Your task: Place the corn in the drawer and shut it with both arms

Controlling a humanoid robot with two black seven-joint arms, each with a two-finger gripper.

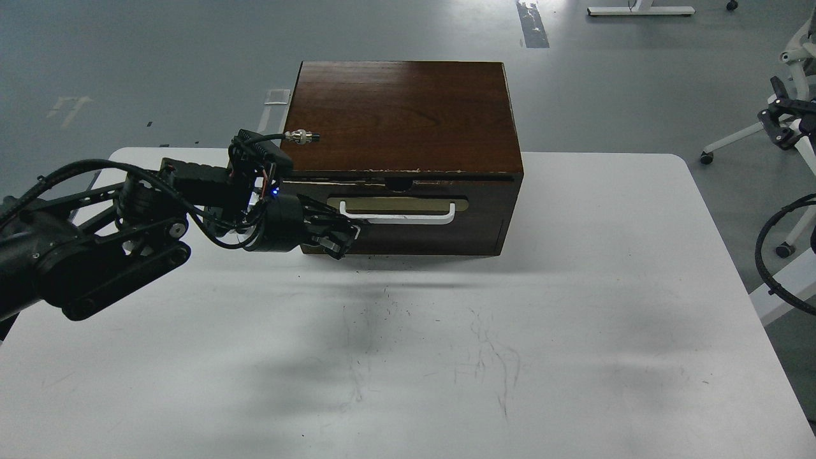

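Observation:
The dark brown drawer [408,220] with its white bar handle [398,213] sits slightly open in the front of the wooden cabinet [398,115]. My left gripper [345,241] rests against the drawer front's lower left, just under the handle's left end. Its fingers [331,228] are closed and hold nothing. The corn is out of view. My right gripper [779,120] shows small and dark at the far right edge, well off the table; I cannot tell its fingers apart.
The cabinet stands at the back middle of the white table [574,319]. A black cable loop [768,255] and white chair legs [739,137] lie off the table's right side. Grey floor lies behind.

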